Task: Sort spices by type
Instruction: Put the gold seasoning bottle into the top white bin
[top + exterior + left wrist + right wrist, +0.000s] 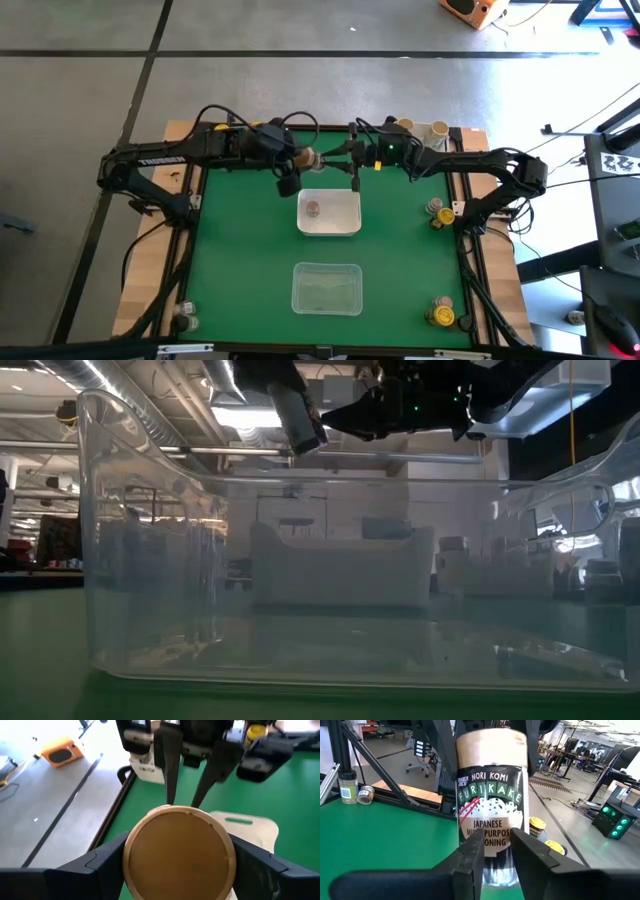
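High view, arms: both reach to the far middle of the green counter point(240, 250), just beyond the white bin point(329, 213).
High view, jar: tan-lidded spice jar point(308, 158) held in the air between the left gripper point(297, 160) and the right gripper point(347, 160).
High view, bins: one small jar point(313, 208) lies inside the white bin; the clear bin point(327, 288) sits nearer the front.
High view, other jars: clusters at the right edge point(437, 211), the front right corner point(439, 314), the front left corner point(184, 318) and the far edge point(420, 128).
Low view: clear bin wall fills the frame; dark arm parts overhead.
Left wrist view: left jaws closed on the jar's sides, tan lid point(179, 854) facing the camera; right gripper's fingers point(169, 765) point at the jar.
Right wrist view: label reads "Nori Komi Furikake"; right jaws part open, in front of the jar. Cannot tell if they touch it.
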### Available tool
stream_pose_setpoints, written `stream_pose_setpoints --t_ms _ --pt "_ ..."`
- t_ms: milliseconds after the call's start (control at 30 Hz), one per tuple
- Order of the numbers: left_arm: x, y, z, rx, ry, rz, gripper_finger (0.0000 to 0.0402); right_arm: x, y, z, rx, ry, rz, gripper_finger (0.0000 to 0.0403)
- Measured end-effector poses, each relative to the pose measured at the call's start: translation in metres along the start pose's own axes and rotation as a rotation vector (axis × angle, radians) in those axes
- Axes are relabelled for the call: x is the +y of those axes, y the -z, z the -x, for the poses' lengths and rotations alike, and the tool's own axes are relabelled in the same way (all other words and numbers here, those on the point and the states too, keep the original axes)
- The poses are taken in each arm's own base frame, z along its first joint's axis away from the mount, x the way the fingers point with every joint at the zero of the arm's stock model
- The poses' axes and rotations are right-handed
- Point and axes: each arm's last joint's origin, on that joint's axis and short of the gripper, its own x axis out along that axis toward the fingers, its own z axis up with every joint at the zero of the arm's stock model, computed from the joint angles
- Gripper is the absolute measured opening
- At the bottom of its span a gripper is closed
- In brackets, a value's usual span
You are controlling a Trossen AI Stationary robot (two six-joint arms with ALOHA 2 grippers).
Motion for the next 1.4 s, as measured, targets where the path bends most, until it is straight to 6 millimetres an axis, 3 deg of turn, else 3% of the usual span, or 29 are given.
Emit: stream_pose_setpoints --t_ms 233,500,633,767,1033,1233,1400 --pt "0.004 -0.003 -0.004 -0.057 -0.013 0.001 0.0280 -0.003 -0.007 0.008 0.031 0.063 0.007 0.0095" --pt "0.011 0.011 -0.033 -0.100 -0.058 0.025 0.0280 0.002 -0.049 0.068 0.229 0.320 0.054 0.0095" --pt "0.013 0.015 -0.064 -0.080 -0.075 0.026 0.0280 0.006 -0.060 0.096 0.317 0.446 0.054 0.0095" --pt "0.009 0.025 -0.109 -0.037 -0.026 0.002 0.0280 0.011 -0.066 0.115 0.369 0.489 0.048 0.0095" --pt "0.001 0.022 -0.180 -0.021 0.081 -0.015 0.0280 0.015 -0.061 0.120 0.436 0.468 0.011 0.0095" --pt "-0.007 0.012 -0.208 -0.034 0.163 -0.017 0.0280 0.015 -0.056 0.117 0.440 0.466 0.011 0.0095" --pt "-0.016 0.020 -0.230 -0.006 0.241 -0.011 0.0280 0.015 -0.052 0.114 0.460 0.458 0.008 0.0095"
